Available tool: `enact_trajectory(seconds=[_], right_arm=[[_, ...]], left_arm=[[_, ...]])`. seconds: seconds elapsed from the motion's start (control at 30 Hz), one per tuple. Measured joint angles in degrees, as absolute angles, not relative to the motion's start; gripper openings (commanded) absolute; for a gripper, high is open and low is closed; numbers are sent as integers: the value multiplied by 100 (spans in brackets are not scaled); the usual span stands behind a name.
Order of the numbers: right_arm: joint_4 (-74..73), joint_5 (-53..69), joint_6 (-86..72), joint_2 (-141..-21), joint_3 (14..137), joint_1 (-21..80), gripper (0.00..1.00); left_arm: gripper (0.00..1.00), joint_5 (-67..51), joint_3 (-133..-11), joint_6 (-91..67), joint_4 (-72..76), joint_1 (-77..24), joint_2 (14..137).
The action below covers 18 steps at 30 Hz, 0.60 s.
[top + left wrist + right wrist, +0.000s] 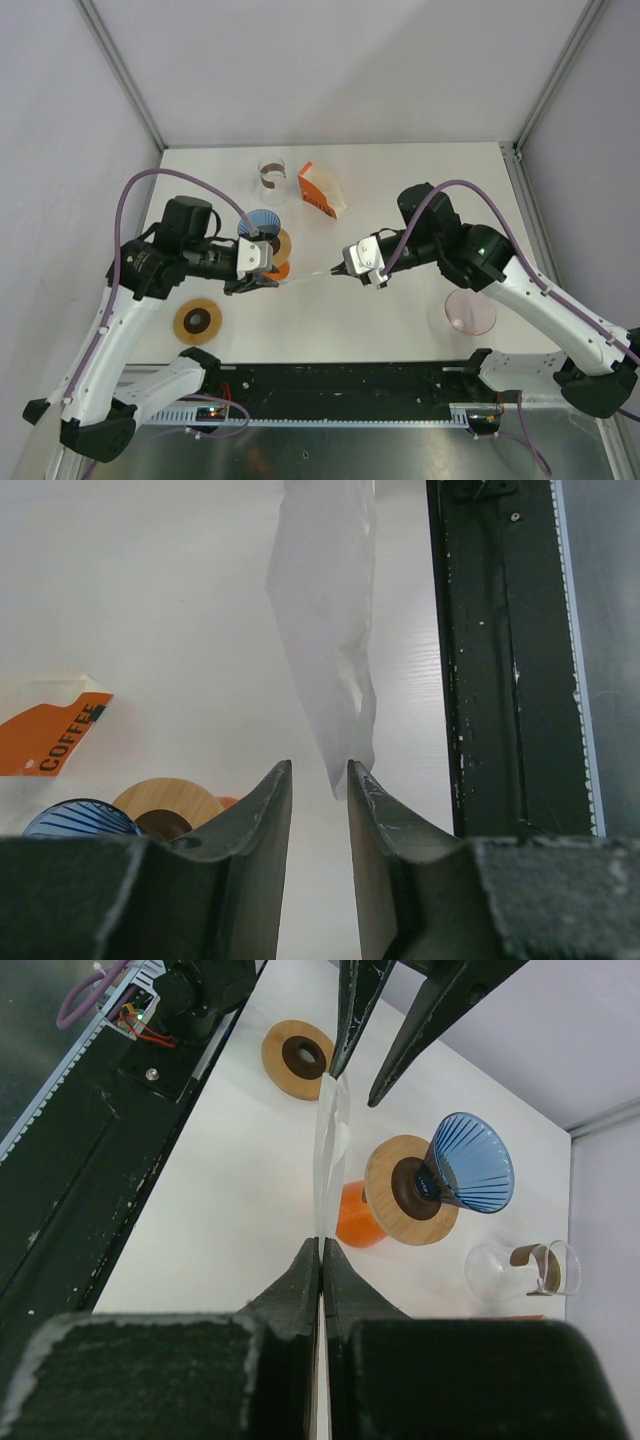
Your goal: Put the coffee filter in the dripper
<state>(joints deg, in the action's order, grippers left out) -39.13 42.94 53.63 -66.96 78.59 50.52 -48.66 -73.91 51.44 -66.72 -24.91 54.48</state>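
Observation:
A white paper coffee filter [305,279] hangs in the air between my two grippers. My right gripper [338,271] is shut on its right end; in the right wrist view the filter [331,1150] runs up from the closed tips [321,1245]. My left gripper [268,284] is open, its jaws on either side of the filter's left tip [335,680] without pinching it. The blue ribbed dripper [262,224] sits on a wooden collar, just behind the left gripper; it also shows in the right wrist view [472,1163].
An orange cup [360,1215] stands under the dripper. A wooden ring [199,321] lies at front left, a pink dish [469,311] at front right. A glass carafe [273,181] and an orange filter packet [321,190] stand at the back.

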Motion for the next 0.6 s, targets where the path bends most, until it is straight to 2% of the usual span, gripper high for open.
enact_trajectory(seconds=[0.27, 0.33, 0.4, 0.47, 0.53, 0.6], right_arm=[[-3876, 4300, 5360, -6742, 7859, 5052, 0], [-3870, 4305, 5363, -6772, 7859, 5052, 0], [-3870, 4316, 5360, -6807, 7859, 5052, 0], [-3868, 4313, 5358, -6834, 7859, 5050, 15], [-3850, 4281, 5319, -6842, 7835, 5050, 36], [-3809, 4182, 5251, -6842, 7776, 5050, 48]], left_arm=[[26, -5000, -7199, 4845, -6438, -2491, 5468], [19, -4989, -7190, 4678, -6340, -2491, 5489], [7, -4969, -7190, 4475, -6206, -2491, 5511], [2, -4932, -7190, 4285, -6112, -2491, 5522], [1, -4838, -7190, 4095, -6029, -2491, 5522], [0, -4724, -7190, 3911, -5972, -2493, 5522]])
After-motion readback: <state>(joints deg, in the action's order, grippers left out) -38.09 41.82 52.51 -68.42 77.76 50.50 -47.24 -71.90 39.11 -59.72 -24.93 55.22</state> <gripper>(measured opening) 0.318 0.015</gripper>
